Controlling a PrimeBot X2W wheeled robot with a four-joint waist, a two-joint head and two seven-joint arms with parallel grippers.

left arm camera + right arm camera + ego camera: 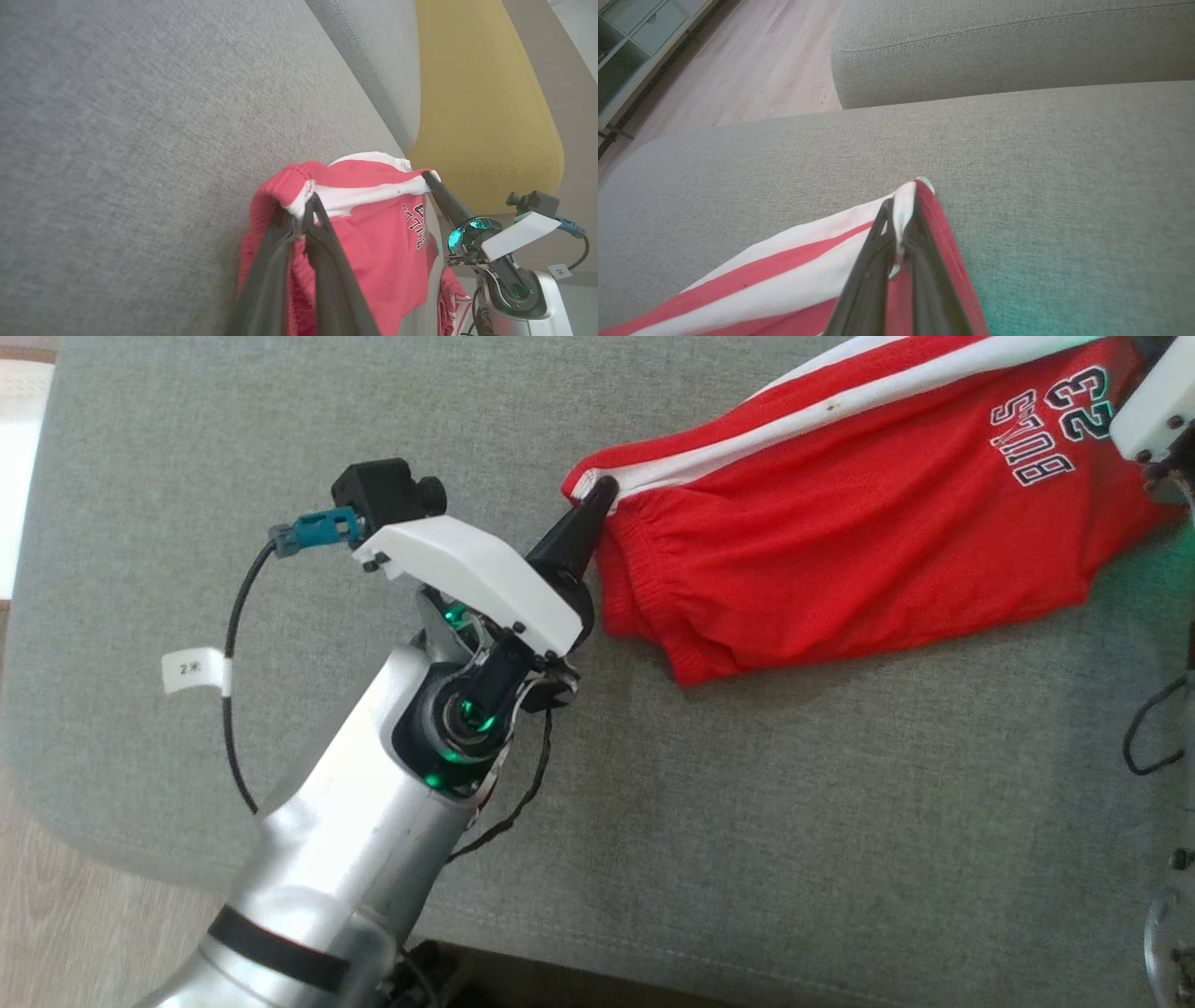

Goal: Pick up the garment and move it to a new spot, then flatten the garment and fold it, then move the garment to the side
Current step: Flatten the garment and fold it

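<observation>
2 grips: L tool, R tool clamped on red garment, white stripes, "23" print.

2 red garments, 2 hands, 1 grey sofa

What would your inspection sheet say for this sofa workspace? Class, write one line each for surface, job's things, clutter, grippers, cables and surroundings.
surface: grey sofa cushion, woven fabric.
job's things: red shorts with white stripes, stretched between both grippers.
clutter: another red garment with white stripes, beyond the right arm.
grippers: left gripper shut on the waistband corner; right gripper shut on the striped edge.
cables: black cable with a white tag loops beside the left wrist.
surroundings: wooden floor, yellow cushion, shelf unit.
</observation>
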